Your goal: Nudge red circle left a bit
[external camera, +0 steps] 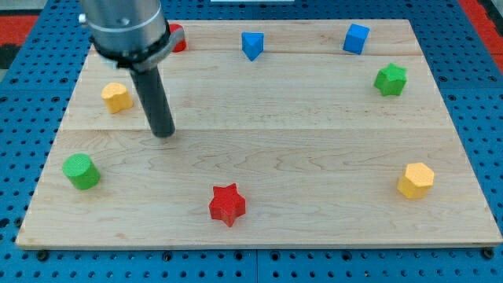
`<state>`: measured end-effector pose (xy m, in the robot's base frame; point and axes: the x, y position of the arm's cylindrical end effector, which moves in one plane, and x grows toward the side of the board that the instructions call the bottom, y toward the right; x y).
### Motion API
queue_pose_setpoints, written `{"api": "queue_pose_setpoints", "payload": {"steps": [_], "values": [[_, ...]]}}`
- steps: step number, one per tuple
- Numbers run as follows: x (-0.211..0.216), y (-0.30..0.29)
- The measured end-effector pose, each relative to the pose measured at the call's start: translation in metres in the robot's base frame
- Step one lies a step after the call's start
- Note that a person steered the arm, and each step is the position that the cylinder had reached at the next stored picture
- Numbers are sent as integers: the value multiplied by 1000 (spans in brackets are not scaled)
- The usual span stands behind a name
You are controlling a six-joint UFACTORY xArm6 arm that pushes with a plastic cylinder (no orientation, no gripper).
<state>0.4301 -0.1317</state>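
Red circle (178, 38) half-hidden at board's 11 o'clock | tip (163, 132) at its 6, apart | approach step | next: reach its 3, push toward 9 | no gripper, bare rod

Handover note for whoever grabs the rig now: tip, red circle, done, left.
My tip rests on bare board, touching no block, below the red circle and to the right of the yellow block.
Red circle: near the board's top edge at the view's upper left, mostly hidden behind the arm.
Done: no contact with it visible.
Left: bring the tip to its right side and nudge it left a bit.
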Motion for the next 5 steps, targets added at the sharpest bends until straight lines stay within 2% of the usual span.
{"api": "queue_pose_setpoints", "payload": {"steps": [2, 3, 5], "values": [[-57, 25], [-63, 40], [-167, 43]]}}
